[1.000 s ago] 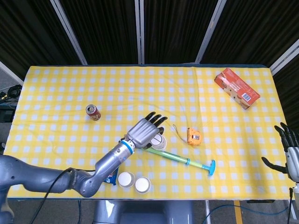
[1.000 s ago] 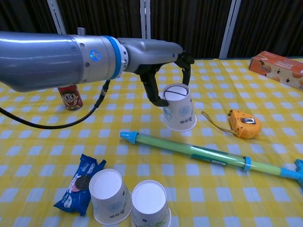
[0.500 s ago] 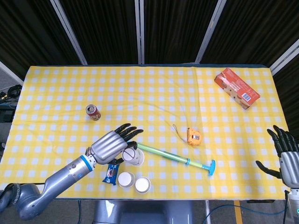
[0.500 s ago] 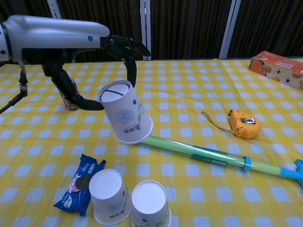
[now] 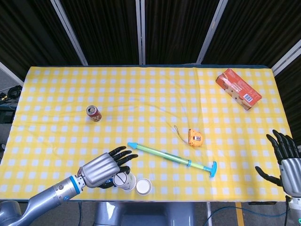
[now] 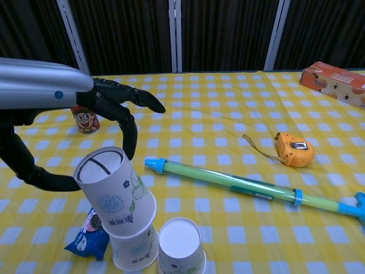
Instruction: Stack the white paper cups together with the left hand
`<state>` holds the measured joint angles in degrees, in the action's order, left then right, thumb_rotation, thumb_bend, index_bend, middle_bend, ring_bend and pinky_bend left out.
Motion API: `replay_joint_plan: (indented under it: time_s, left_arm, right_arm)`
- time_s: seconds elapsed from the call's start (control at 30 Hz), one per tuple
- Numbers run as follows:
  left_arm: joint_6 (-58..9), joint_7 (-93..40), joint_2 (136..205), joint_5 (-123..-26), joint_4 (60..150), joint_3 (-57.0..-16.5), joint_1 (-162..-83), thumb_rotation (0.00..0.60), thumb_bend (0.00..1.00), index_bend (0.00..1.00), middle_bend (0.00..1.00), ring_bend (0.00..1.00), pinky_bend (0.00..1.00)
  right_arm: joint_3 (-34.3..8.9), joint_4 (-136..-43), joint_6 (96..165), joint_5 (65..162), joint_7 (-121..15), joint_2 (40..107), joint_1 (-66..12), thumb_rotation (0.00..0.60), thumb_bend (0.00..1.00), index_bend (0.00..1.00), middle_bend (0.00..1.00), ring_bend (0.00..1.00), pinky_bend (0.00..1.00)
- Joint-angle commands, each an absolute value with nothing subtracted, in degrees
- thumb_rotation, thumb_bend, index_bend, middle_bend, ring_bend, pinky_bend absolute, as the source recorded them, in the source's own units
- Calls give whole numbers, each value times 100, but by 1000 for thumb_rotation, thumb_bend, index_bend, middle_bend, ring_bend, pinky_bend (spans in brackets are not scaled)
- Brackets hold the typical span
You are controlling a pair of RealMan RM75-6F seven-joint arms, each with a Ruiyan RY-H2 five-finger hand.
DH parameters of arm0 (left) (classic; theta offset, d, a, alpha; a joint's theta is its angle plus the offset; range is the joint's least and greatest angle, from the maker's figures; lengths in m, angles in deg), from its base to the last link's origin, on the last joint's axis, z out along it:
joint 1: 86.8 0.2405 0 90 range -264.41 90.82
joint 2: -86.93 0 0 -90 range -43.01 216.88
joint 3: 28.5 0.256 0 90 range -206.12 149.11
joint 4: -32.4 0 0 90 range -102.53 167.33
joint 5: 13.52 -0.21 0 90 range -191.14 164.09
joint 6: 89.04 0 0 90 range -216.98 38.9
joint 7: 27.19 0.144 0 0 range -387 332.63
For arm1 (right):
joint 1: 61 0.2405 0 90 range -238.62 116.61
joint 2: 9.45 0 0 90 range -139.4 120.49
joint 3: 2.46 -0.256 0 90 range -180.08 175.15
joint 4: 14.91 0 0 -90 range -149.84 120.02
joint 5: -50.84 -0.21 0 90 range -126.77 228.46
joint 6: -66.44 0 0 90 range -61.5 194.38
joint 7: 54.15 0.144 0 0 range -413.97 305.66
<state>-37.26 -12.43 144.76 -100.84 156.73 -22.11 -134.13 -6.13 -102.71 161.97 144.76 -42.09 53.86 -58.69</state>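
Looking down from the head view, the left robot hand point(image 5: 101, 169) clasps an upturned cup point(image 5: 121, 179) at the near edge of the surface point(image 5: 56, 94), beside another cup point(image 5: 144, 186); the right robot hand point(image 5: 287, 157) hangs spread, holding nothing.

From the chest view, three cups show: the held cup point(image 6: 114, 191) sits tilted over a second point(image 6: 136, 250). Thin paper likely crushes easily, so a light sidewall hold suits.

On the yellow checked tablecloth point(image 5: 141, 94), the silver left hand point(image 5: 101, 170) holds an upturned white paper cup point(image 5: 121, 179) at the near edge, another white paper cup point(image 5: 144, 186) just right. The right hand point(image 5: 288, 157) (fingers spread) hovers far right.
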Motion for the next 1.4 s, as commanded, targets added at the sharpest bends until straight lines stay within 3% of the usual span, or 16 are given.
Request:
replay_joint_plan:
  time_s: [0.03,0.63,1.07,1.4]
  left_arm:
    - [-3798,-1071,14574,-10086,15728,-2224,-13386,600,402,440,0,0,0]
    - [-3924,400,15146,-8901,15826,-2553,-13408,600,400,429,0,0,0]
    - [-3745,789,15578,-8657,15832,-2665,-13409,600,402,413,0,0,0]
    - [-3813,1092,15533,-8319,15956,-2596,-13501,600,336,184,0,0,0]
  right_arm:
    - [-624,-10300,16274,14504,-4173,5357,-5898,600,65,109,0,0,0]
    - [-597,-10382,16534,14697,-4008,5248,-5993,600,65,108,0,0,0]
    - [-576,-10363,16596,14775,-3980,5242,-6013,600,65,108,0,0,0]
    - [-578,-10349,16661,14777,-3917,5226,-6048,600,65,108,0,0,0]
